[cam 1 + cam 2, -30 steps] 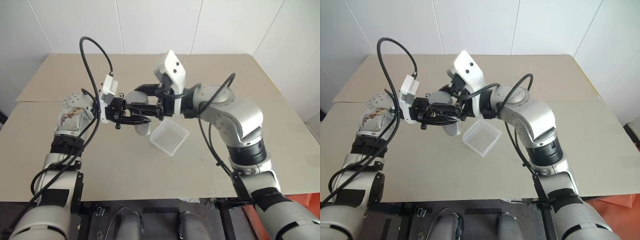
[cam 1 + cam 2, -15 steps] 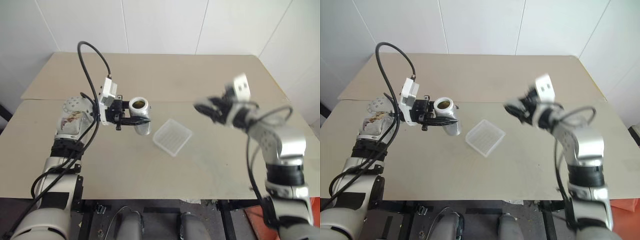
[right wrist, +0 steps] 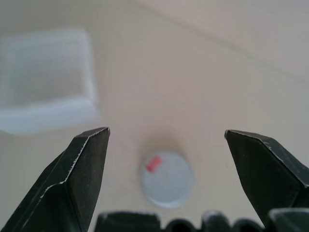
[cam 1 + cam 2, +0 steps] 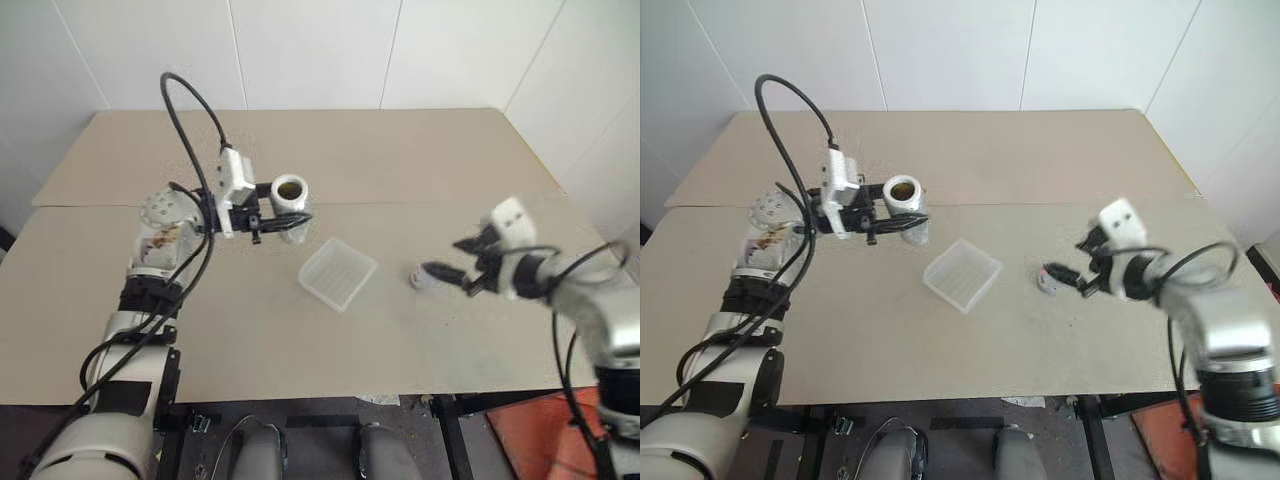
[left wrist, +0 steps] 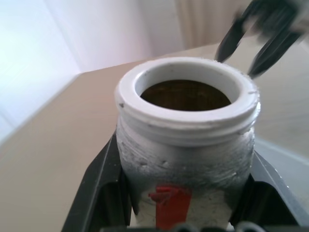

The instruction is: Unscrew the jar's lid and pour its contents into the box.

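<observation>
Left gripper (image 5: 186, 212) clamped on the jar (image 4: 291, 205) – held off the table (image 4: 450, 170), left of and beyond the box (image 4: 338, 273), mouth uncapped and facing up toward the camera. Contents (image 5: 186, 95) show as a brown mass inside the white rim. Right gripper (image 3: 166, 145) has its 2 fingers spread wide, nothing between them – the lid (image 3: 167, 179) lies flat on the table right under it, to the right of the box, apart from both fingers. Box sits mid-table between the 2 arms.
</observation>
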`<state>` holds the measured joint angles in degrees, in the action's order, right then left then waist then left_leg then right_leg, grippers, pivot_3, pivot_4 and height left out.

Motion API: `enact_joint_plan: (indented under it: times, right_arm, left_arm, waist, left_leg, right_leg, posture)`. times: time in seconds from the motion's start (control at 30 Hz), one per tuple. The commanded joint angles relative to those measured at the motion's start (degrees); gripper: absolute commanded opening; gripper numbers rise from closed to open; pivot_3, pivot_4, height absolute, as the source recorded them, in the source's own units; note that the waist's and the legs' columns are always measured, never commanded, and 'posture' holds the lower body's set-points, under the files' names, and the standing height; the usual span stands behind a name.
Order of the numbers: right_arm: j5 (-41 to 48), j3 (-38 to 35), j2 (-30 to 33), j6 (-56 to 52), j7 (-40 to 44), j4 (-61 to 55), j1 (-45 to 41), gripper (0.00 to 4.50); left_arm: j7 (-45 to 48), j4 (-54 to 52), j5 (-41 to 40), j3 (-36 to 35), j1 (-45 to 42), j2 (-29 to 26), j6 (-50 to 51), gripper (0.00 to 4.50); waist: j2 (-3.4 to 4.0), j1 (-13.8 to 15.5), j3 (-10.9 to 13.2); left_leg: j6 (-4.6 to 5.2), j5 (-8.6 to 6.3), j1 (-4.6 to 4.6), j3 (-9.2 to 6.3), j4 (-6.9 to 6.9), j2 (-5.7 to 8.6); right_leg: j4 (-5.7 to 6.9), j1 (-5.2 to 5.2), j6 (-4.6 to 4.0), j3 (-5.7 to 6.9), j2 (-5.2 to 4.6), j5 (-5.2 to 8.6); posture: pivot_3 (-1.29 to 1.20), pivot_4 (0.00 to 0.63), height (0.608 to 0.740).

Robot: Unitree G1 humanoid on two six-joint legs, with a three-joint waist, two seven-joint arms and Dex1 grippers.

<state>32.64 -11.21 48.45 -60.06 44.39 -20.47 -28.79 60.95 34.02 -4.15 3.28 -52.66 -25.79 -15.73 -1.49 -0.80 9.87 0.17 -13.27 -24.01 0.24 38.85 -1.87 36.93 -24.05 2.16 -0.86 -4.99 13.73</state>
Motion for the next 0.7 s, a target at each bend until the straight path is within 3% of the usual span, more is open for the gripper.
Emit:
enact_joint_plan:
  times: [0.03, 0.17, 0.23, 0.3, 0.53, 0.7]
  right_arm:
    - [9.0, -1.0, 1.5, -8.5, 3.1, -4.4, -2.1, 4.47]
    - [12.8, 0.2, 1.8, -12.0, 3.1, -5.3, -4.0, 4.47]
    - [13.8, 1.4, 1.6, -13.2, 2.8, -5.0, -5.5, 4.47]
    - [15.5, 2.4, 1.1, -14.6, 3.1, -4.4, -7.2, 4.47]
    - [18.1, 0.6, -1.2, -15.8, -0.3, -3.1, -9.9, 4.47]
    - [21.0, -2.5, -2.4, -16.6, -3.4, -4.4, -10.4, 4.47]
  left_arm:
    - [-24.1, 3.9, 22.9, 7.0, -4.5, -2.3, -22.9, 2.01]
    - [-56.4, 5.5, 48.6, 16.2, -10.1, -5.3, -34.0, 2.01]
    - [-74.1, 3.3, 66.0, 25.6, -14.5, -8.1, -33.6, 2.01]
    - [-82.2, 0.1, 80.6, 36.0, -17.7, -9.8, -31.2, 2.01]
    - [-83.2, -0.3, 91.2, 45.1, -19.7, -5.0, -20.2, 2.01]
    - [-82.7, 0.8, 90.9, 46.3, -20.0, -5.0, -19.4, 2.01]
  waist:
    - [-0.01, 0.3, 0.0]
    - [-0.02, 1.1, 0.0]
    - [-0.02, 1.4, 0.0]
    - [-0.01, 1.5, 0.0]
    - [0.08, 1.5, -0.1]
    - [0.08, 1.4, -0.1]
  left_leg:
    - [0.0, 0.0, 0.0, -0.01, 0.0, 0.01]
    - [0.0, 0.0, -0.19, 0.01, 0.01, 0.13]
    - [0.0, 0.0, -0.24, 0.04, 0.02, 0.16]
    - [0.0, 0.0, -0.26, 0.06, 0.03, 0.2]
    - [-0.01, 0.0, -0.34, 0.12, 0.02, 0.2]
    - [0.0, 0.0, -0.39, 0.11, 0.01, 0.19]
  right_leg:
    - [-0.04, 0.04, -0.01, 0.02, 0.0, 0.0]
    - [-0.08, -0.11, 0.03, 0.03, -0.14, -0.03]
    - [-0.02, -0.14, 0.08, 0.03, -0.19, -0.05]
    - [-0.01, -0.13, 0.13, 0.04, -0.23, -0.08]
    - [0.11, -0.2, 0.17, 0.06, -0.24, -0.08]
    - [0.14, -0.26, 0.17, 0.05, -0.24, -0.08]
  posture:
    - [0.0, 0.15, 0.74]
    - [0.0, 0.15, 0.74]
    - [0.0, 0.15, 0.74]
    - [0.0, 0.15, 0.74]
    - [0.0, 0.15, 0.74]
    - [0.0, 0.15, 0.74]
